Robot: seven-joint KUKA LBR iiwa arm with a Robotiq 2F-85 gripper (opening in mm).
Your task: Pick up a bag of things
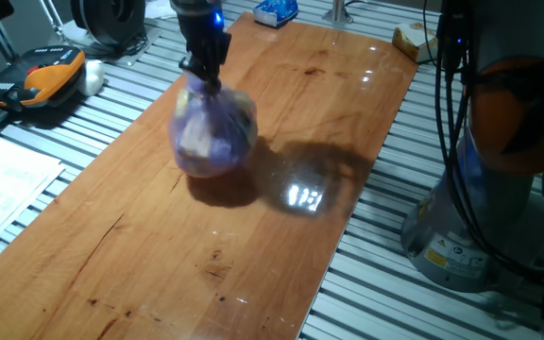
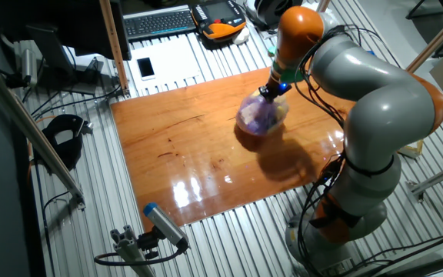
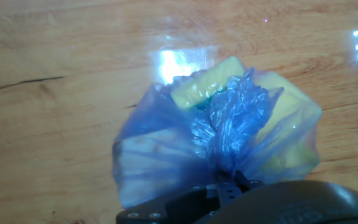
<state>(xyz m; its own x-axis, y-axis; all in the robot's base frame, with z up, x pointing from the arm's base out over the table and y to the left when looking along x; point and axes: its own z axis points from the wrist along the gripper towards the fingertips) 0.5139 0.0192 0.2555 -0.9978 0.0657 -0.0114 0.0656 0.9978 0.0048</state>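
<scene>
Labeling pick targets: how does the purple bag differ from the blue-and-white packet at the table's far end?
1. The bag is translucent purple with yellowish items showing through; the packet is blue and white.
2. The bag is round, bulky and much larger; the packet is small and low.
3. The pincer is closed on the bag's gathered top; the packet lies untouched, well clear of it.
Both are over the same wooden table.

In the hand view the gripper point(image 3: 232, 186) shows only as a dark body along the bottom edge; its fingertips are buried in the gathered neck of the bag of things point(image 3: 216, 149), so their closure cannot be read. One fixed view blurs the bag point(image 1: 213, 127), and its contents stay unclear. Beyond the table's far corner, a blue-and-white packet point(image 1: 276, 11) is cut off by the top edge.
</scene>
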